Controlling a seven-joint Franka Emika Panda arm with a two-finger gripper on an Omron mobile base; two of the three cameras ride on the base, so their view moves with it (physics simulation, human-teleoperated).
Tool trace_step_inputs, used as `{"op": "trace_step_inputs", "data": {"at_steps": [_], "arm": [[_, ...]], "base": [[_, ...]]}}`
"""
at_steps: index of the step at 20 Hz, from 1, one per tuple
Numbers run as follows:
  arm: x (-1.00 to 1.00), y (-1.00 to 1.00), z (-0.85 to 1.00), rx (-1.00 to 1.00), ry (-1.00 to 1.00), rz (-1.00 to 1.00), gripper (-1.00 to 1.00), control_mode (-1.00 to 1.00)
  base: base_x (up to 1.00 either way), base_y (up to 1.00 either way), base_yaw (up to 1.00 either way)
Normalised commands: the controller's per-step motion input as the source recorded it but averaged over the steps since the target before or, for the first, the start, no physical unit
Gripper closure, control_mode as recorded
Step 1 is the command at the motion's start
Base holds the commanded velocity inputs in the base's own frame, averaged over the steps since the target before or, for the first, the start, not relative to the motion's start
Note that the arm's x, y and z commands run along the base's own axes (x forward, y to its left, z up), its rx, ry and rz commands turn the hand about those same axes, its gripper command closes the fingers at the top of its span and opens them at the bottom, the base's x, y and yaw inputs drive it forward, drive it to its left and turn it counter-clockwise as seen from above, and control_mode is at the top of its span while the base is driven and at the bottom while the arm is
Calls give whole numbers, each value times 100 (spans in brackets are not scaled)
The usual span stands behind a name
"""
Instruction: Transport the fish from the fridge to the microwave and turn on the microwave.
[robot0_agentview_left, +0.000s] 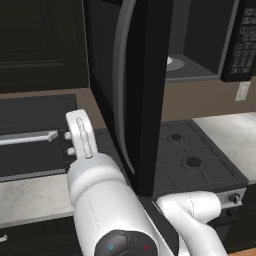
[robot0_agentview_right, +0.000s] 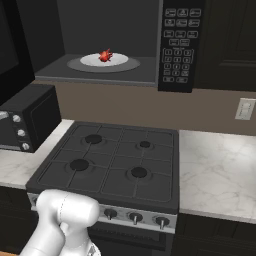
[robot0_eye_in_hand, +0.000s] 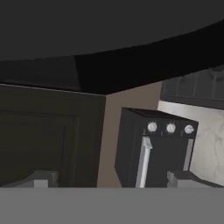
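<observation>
Inside the microwave: the small red-orange fish (robot0_agentview_right: 105, 55) lies on a white plate (robot0_agentview_right: 120, 60), which sits on the round grey turntable (robot0_agentview_right: 75, 64) of the oven's floor.
Microwave: the black microwave (robot0_agentview_right: 177, 45) hangs above the stove with its cavity exposed; its button keypad (robot0_agentview_right: 178, 42) runs down the right side.
Door: the microwave door (robot0_agentview_left: 131, 90) stands swung out wide toward the cameras, its curved grey handle (robot0_agentview_left: 120, 85) facing left in the left base view.
Hand: the hand (robot0_eye_in_hand: 111, 178) has its two fingertips (robot0_eye_in_hand: 41, 179) spread far apart at the bottom corners of the hand view, with nothing between them.
Hand's outlook: it looks past the front of the open door toward the small black toaster oven (robot0_eye_in_hand: 153, 151) with three round knobs, a dark cabinet door (robot0_eye_in_hand: 48, 135) beside it.
Arm: the white arm (robot0_agentview_left: 100, 195) rises at the left of the open door in the left base view, its wrist pointing up and away.
Stove: a dark four-burner stove (robot0_agentview_right: 110, 162) sits directly under the microwave, with knobs along its front edge.
Desk: a pale marble desk (robot0_agentview_right: 217, 172) flanks the stove on both sides; the toaster oven stands on the left stretch.
Wall: a white outlet (robot0_agentview_right: 245, 108) is set in the brown wall above the right stretch.
</observation>
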Motion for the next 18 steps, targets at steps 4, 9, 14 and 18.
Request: {"op": "trace_step_inputs", "data": {"at_steps": [4,9,14,18], "arm": [[-10,-23,9,0,-4,-2,-100,-100],[-12,-25,11,0,-4,-3,-100,-100],[-17,-26,11,0,-3,-6,-100,-100],[-15,-27,12,0,-2,-7,-100,-100]], "base": [[0,0,0],[0,0,0],[0,0,0],[0,0,0]]}}
